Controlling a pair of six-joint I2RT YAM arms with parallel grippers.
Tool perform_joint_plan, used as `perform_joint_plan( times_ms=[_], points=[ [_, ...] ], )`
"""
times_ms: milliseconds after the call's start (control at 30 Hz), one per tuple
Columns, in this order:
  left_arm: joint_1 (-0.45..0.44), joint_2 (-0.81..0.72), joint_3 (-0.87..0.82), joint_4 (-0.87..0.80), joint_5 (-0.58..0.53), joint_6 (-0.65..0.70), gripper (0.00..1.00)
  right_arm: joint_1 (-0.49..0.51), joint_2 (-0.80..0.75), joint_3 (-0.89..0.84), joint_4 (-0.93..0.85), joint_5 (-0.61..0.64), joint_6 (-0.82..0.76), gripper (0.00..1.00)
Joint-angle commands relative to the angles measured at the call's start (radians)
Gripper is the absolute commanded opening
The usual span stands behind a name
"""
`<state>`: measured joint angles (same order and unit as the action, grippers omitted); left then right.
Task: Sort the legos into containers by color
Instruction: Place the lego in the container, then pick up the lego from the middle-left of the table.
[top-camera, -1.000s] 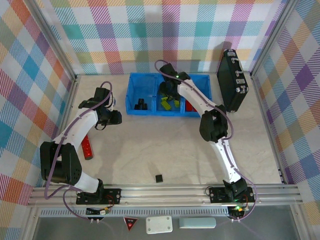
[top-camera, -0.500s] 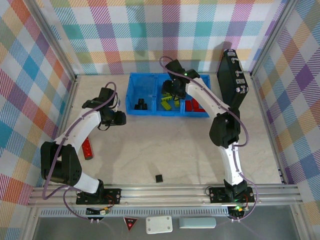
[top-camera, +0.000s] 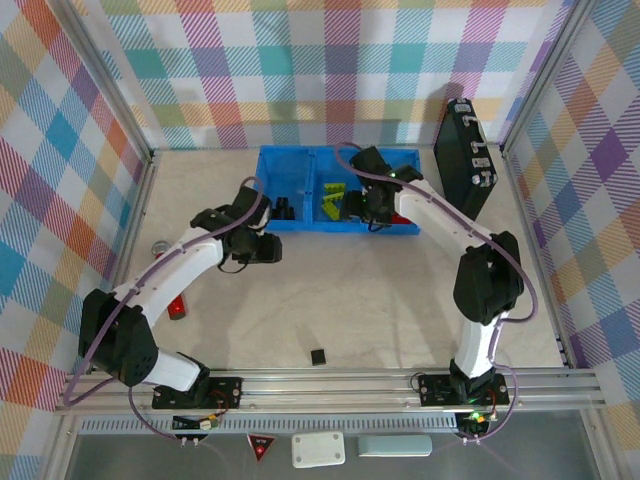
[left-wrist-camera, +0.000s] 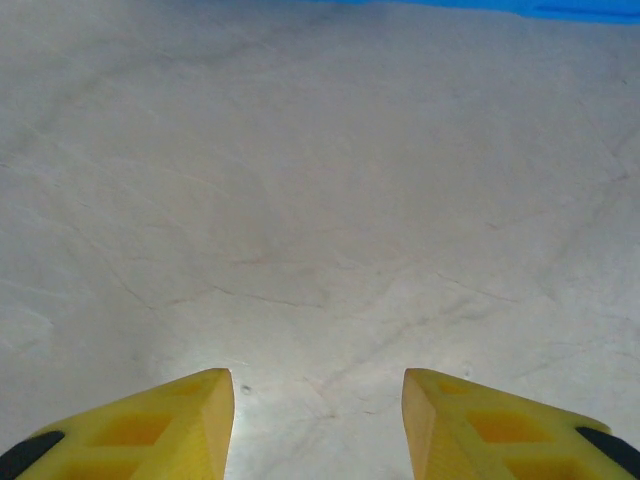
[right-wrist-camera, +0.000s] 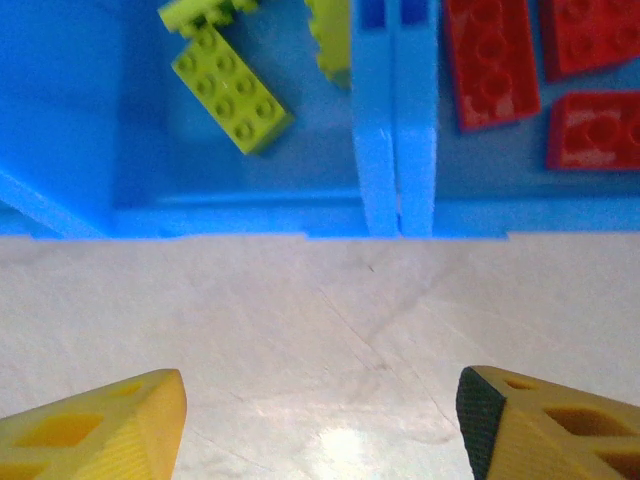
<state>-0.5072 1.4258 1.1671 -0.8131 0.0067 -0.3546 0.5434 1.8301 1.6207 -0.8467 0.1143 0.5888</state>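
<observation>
A pale surface (top-camera: 330, 300) sits inside checked walls. From above, the blue tray (top-camera: 300, 227) stands at the back, and one black lego (top-camera: 318, 356) lies alone near the front rail, well apart from both arms. At the left wrist, the left pincer (left-wrist-camera: 318, 420) is apart over bare surface, holding nothing. At the right wrist, the right pincer (right-wrist-camera: 320, 430) is apart and empty just before the tray, with green legos (right-wrist-camera: 232, 92) and red legos (right-wrist-camera: 490, 65) inside. The stray piece is small and flat, so fingers may push it rather than lift it.

The long blue tray (top-camera: 300, 152) holds black legos (top-camera: 284, 208) in its left compartment, lime-green legos (right-wrist-camera: 231, 90) in the middle and flat red legos (right-wrist-camera: 490, 60) in the right, while one small black square lego (top-camera: 318, 356) lies well apart, near the front edge of the bench (top-camera: 380, 300).
</observation>
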Motion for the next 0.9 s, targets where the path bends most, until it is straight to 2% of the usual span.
perform_joint_plan(
  times_ms=[0,400,667,867],
  points=[
    [-0.076,-0.034,-0.037,-0.048,-0.053,-0.126,0.48,0.006,-0.072,-0.074,0.047,-0.021,-0.031,0.73],
    [-0.417,-0.040,-0.132,-0.057,-0.176,-0.465,0.51,0.006,-0.228,-0.336,0.139,-0.103,-0.051,0.73],
    [-0.649,0.091,-0.098,-0.064,-0.217,-0.650,0.56,0.006,-0.315,-0.424,0.164,-0.109,-0.053,0.73],
    [-0.757,0.219,-0.083,-0.045,-0.207,-0.736,0.57,0.006,-0.361,-0.463,0.169,-0.117,-0.059,0.73]
  ],
)
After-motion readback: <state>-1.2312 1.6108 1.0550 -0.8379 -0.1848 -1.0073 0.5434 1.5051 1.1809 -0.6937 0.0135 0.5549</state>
